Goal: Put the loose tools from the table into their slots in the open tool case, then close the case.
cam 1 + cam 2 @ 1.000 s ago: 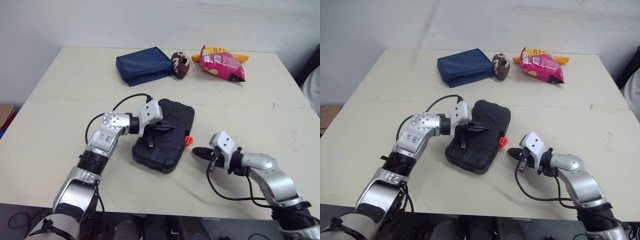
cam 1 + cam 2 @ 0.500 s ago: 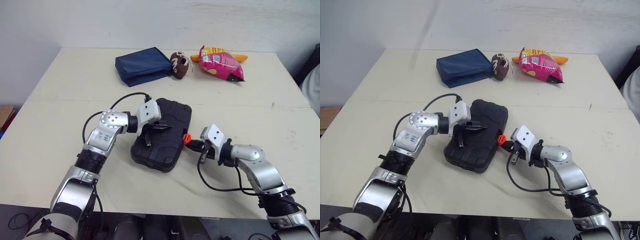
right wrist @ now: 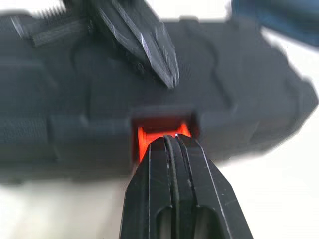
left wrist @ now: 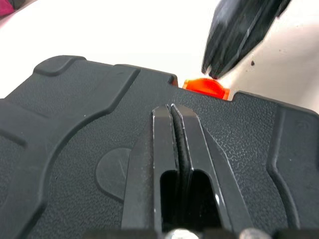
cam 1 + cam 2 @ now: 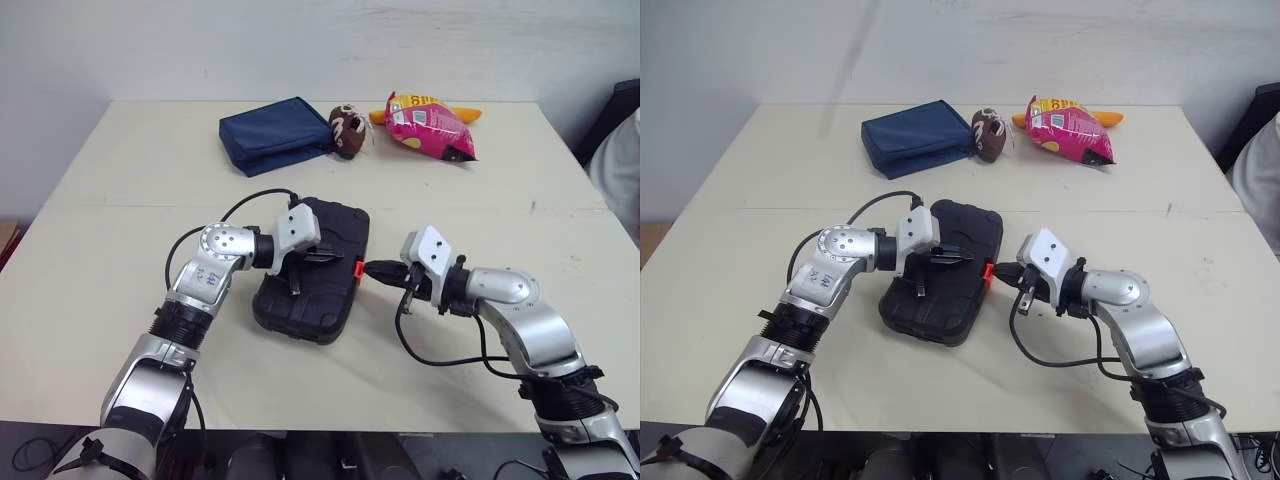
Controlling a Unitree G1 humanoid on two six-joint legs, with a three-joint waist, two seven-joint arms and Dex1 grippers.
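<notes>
The black tool case (image 5: 310, 270) lies with its lid facing up in the middle of the table. My left gripper (image 5: 334, 256) is shut and rests its tips flat on the lid (image 4: 89, 149). An orange latch (image 5: 356, 268) sits on the case's right edge. My right gripper (image 5: 372, 269) is shut, with its tips touching that latch (image 3: 162, 134). In the left wrist view the right gripper's black fingers (image 4: 239, 30) point down at the orange latch (image 4: 205, 87).
At the back of the table lie a navy blue pouch (image 5: 272, 133), a small brown shoe and a pink snack bag (image 5: 430, 126). A cream tabletop (image 5: 110, 290) surrounds the case on all sides.
My right gripper has moved left from the bare table up to the orange latch. The left gripper stays on the lid. The camera has shifted a little.
</notes>
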